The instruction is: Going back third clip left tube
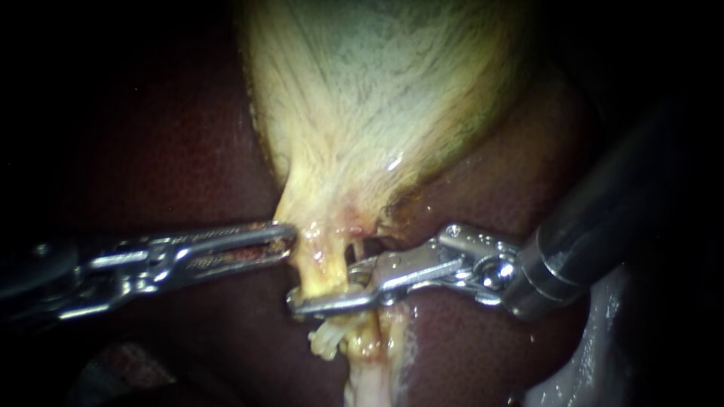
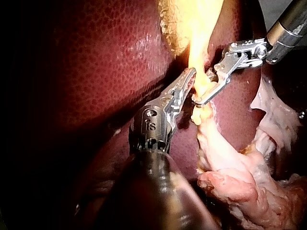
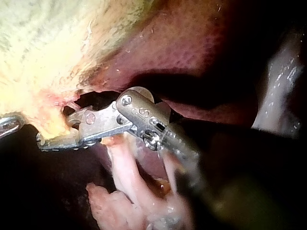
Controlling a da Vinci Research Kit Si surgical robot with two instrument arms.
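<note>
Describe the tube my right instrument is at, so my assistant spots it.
Find the pale yellow gallbladder on the dark red liver and follow it down to its narrow end. The tube is the glossy yellow stalk there, the only tissue between the tip of the left instrument and the right instrument, whose open jaws straddle it.

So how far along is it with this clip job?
Done: uncertain, as I can't make out any clip on the tube. In hand: the left instrument grips the gallbladder at its neck, and the right instrument has its jaws open astride the tube. Left: probably drawing that instrument back clear.
</note>
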